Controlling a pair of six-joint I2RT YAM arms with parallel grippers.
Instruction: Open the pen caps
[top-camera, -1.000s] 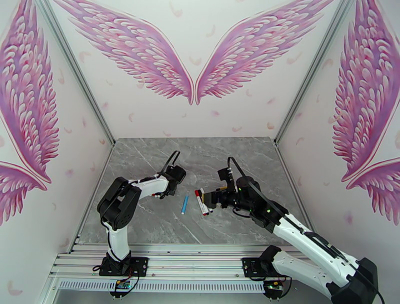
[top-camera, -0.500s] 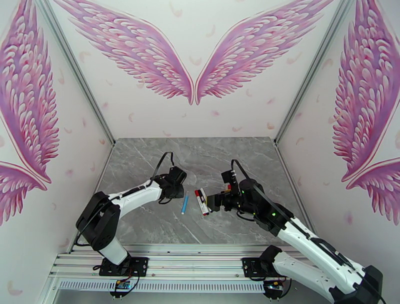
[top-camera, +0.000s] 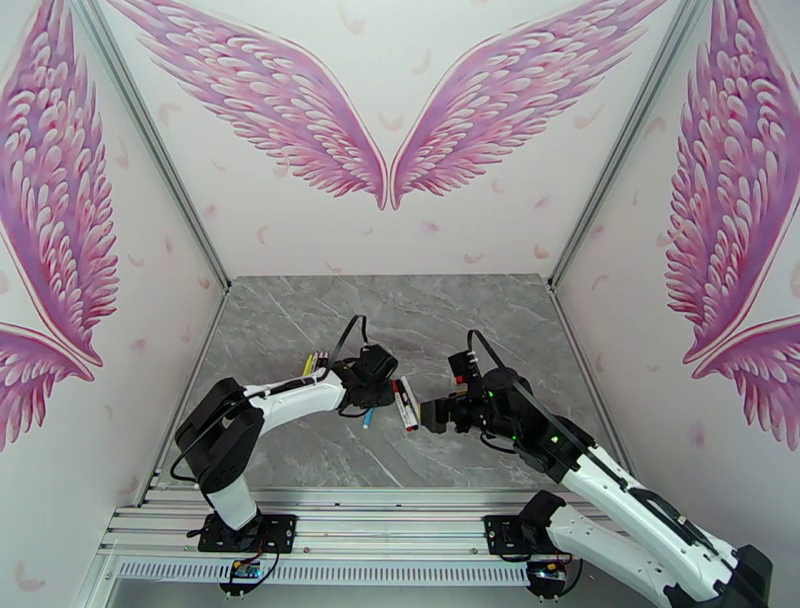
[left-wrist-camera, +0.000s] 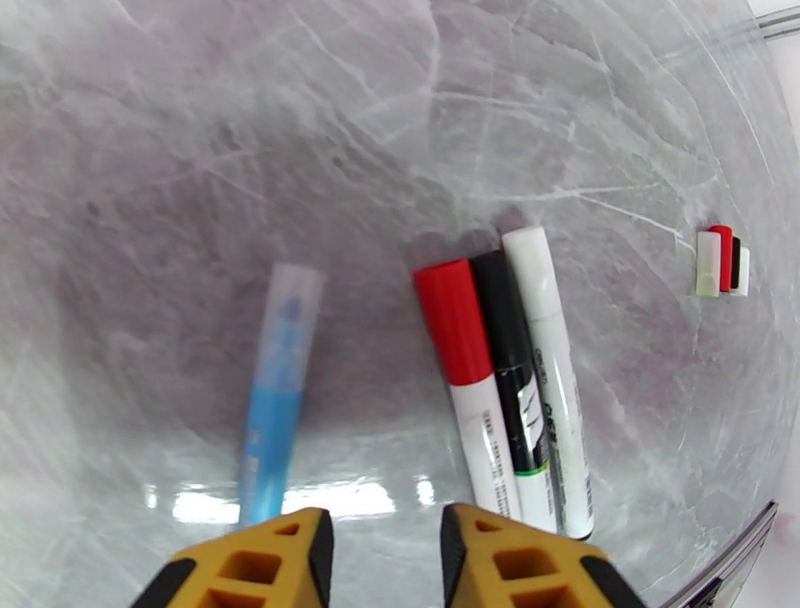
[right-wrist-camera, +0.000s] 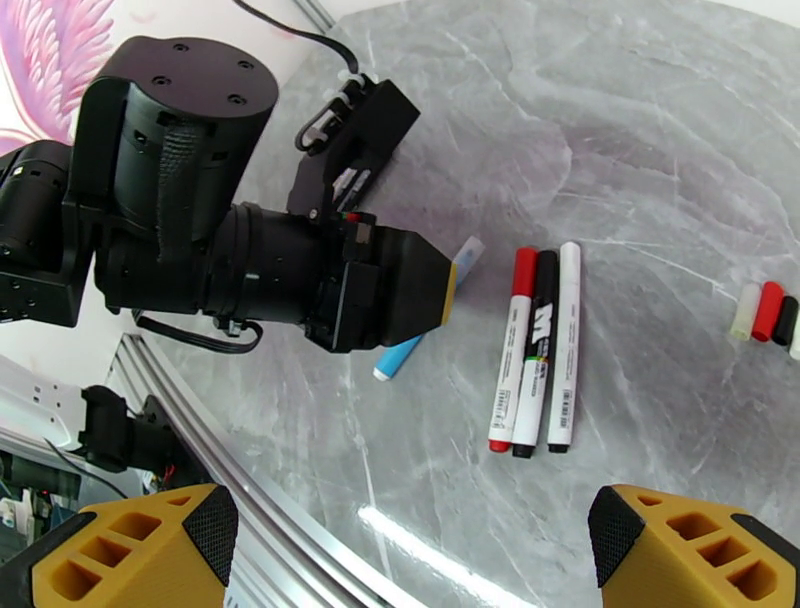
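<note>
A blue pen (left-wrist-camera: 278, 395) with a clear blue cap lies on the grey marble table (left-wrist-camera: 200, 150). Right of it, three white-barrelled pens lie side by side, with a red cap (left-wrist-camera: 453, 320), a black cap (left-wrist-camera: 497, 300) and a white cap (left-wrist-camera: 530, 275) on them. My left gripper (left-wrist-camera: 385, 560) hovers low over the blue pen's middle, its yellow fingers slightly apart with nothing between them. Seen from above, the left gripper (top-camera: 372, 392) sits just left of the three pens (top-camera: 405, 402). My right gripper (right-wrist-camera: 415, 560) stands wide open and empty to their right.
Several loose caps (right-wrist-camera: 765, 312), white, red and black, sit in a small row right of the pens. A few more thin pens (top-camera: 315, 362) lie behind the left forearm. The metal rail (right-wrist-camera: 250, 480) borders the table's near edge.
The left arm swung right and forward until its gripper came over the blue pen, and its fingers parted a little. The right gripper drew back slightly toward the near edge.
</note>
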